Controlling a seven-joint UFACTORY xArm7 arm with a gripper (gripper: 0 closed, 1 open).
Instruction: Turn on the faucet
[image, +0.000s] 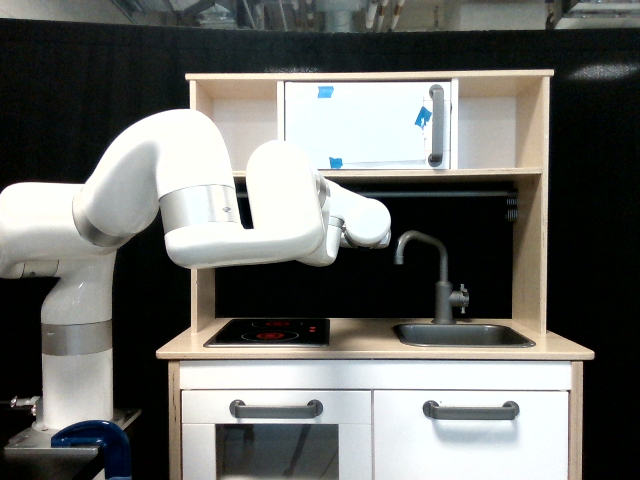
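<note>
The faucet (441, 288) is a dark grey upright pipe at the back of the sink (500, 337), on the exterior view's right. Its hooked spout points left and a small knob (461, 296) sticks out on its right side. My white arm reaches in from the left. Its rounded wrist end (366, 224) hangs above the counter, a little left of the spout and slightly higher. No fingers show past the wrist, so the gripper itself is hidden.
A toy kitchen of pale wood holds a black hob (268, 331) left of the sink. Above are a white cabinet door (360, 125) with a grey bar handle, and a dark rail (450, 194). Two grey bar handles (276, 408) sit on the fronts below.
</note>
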